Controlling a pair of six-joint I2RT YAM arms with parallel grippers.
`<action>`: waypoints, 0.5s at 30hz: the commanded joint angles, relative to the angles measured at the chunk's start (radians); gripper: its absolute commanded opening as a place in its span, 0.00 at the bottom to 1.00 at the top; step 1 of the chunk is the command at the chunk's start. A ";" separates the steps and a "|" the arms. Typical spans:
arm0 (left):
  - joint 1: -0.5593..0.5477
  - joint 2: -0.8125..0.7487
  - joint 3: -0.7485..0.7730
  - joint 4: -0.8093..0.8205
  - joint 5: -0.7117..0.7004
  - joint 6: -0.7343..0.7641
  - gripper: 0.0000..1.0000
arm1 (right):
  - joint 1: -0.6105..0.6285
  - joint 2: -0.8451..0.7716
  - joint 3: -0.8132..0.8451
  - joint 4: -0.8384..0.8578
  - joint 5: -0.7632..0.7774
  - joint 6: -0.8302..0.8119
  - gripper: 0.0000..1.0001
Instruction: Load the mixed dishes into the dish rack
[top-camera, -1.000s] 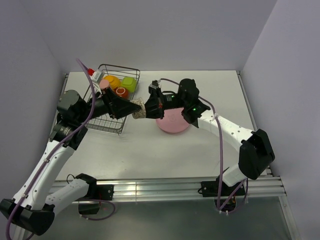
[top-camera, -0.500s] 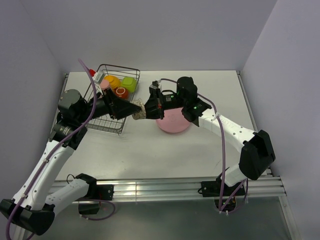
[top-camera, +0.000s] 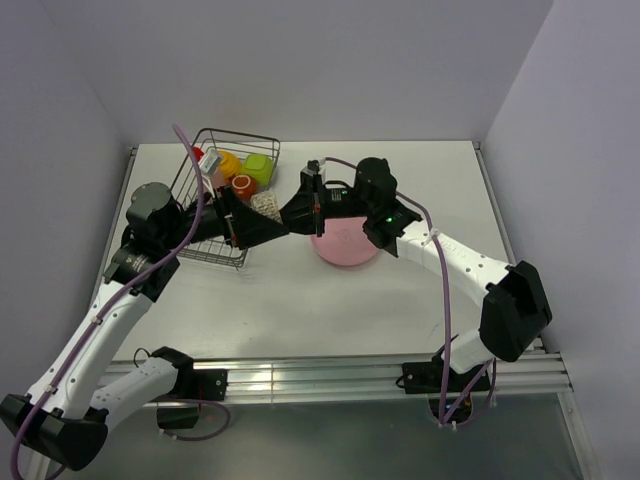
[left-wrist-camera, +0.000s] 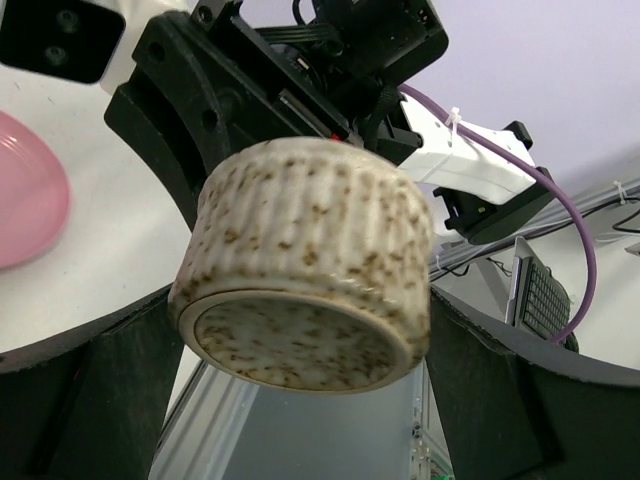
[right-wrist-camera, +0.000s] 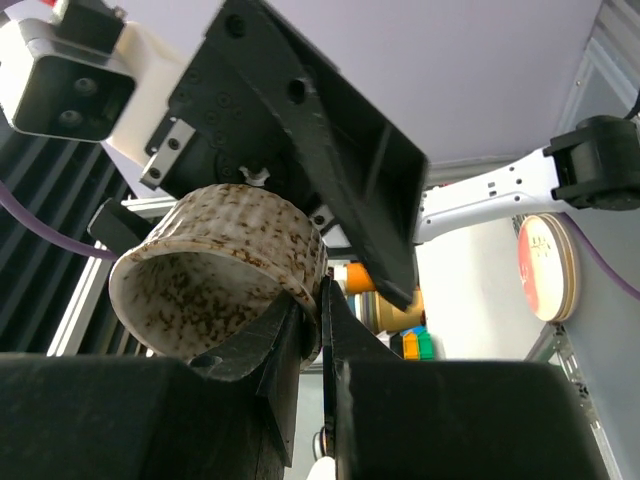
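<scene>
From above, the right arm (top-camera: 375, 205) hides the pink plate's (top-camera: 345, 250) far rim.

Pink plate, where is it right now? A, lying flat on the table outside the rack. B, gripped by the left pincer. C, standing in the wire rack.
A: the pink plate lies flat on the table to the right of the dish rack, partly under the right arm.
</scene>
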 joint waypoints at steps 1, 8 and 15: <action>-0.002 -0.029 0.014 0.004 -0.002 0.033 0.99 | 0.005 -0.072 -0.016 0.078 0.010 0.019 0.00; 0.000 -0.037 0.036 -0.016 -0.037 0.042 0.96 | 0.002 -0.103 -0.074 0.078 0.009 0.012 0.00; 0.000 -0.026 0.065 -0.037 -0.053 0.065 0.93 | -0.014 -0.129 -0.101 0.071 0.003 0.012 0.00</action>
